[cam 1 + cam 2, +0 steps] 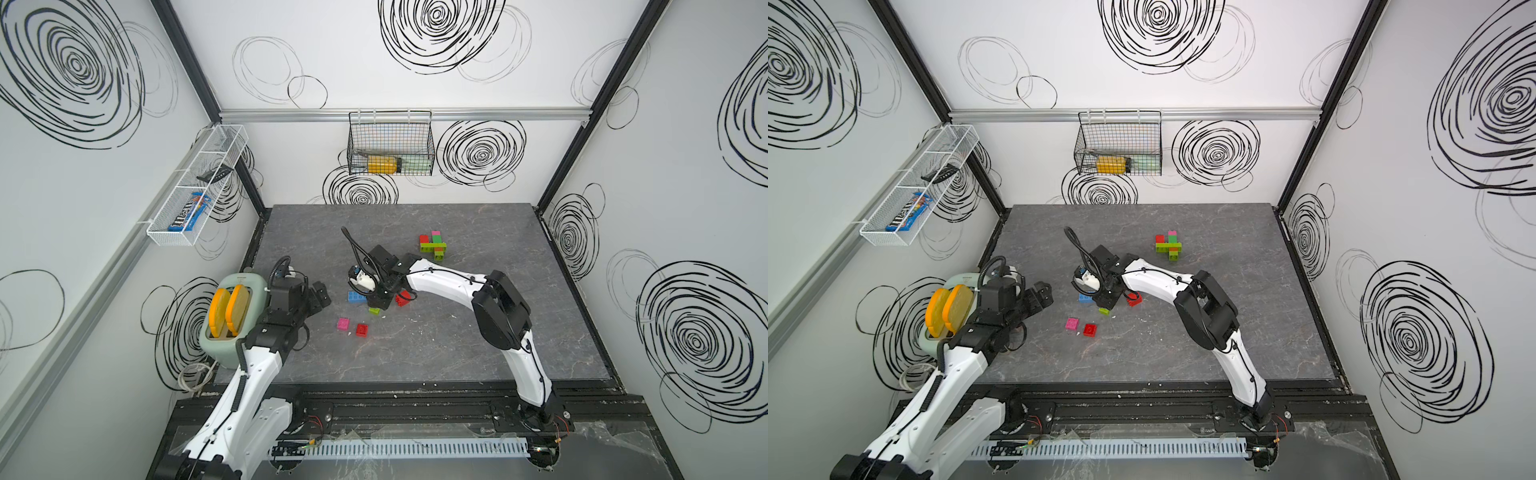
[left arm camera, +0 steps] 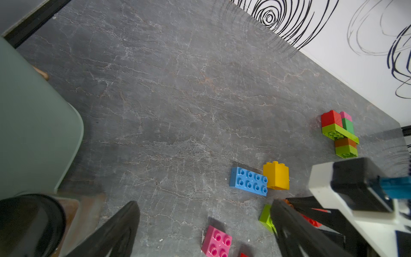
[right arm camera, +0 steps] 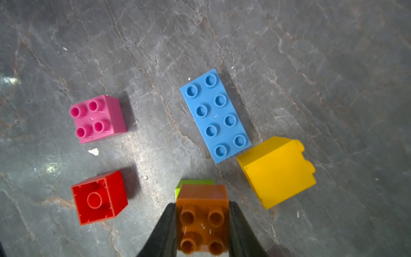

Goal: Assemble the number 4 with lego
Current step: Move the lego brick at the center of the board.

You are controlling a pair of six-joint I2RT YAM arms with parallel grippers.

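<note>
Right gripper (image 3: 202,208): clamped on the orange brick (image 3: 202,222), one finger on each side wall, studs toward the wrist camera.
Lime brick (image 3: 193,183): under the orange brick, with only an edge showing. It lies loose on the table, not joined to it.
Height: the orange brick is held above the lime one.
Left gripper (image 1: 323,297): jaws wide apart and holding nothing, beside the toaster (image 1: 232,316).
Figure (image 1: 434,247): lies toward the back of the table, well apart from the right gripper. Red, pink, dark green, lime and orange bricks are already joined in it.
Loose bricks: blue brick (image 3: 215,115) and yellow brick (image 3: 278,172) just beside each other, the yellow one on its side. The pink brick (image 3: 97,119) and the upturned red brick (image 3: 99,198) lie apart.
Step, as judged: to place the orange brick onto the lime brick.
How to do it well: come straight down, so that the orange brick meets the lime one squarely. Move slowly, because the orange brick hides most of the lime one.
At the lime brick: line up the studs before pressing. The lime brick lies loose and may slide, so the left gripper could steady it.
</note>
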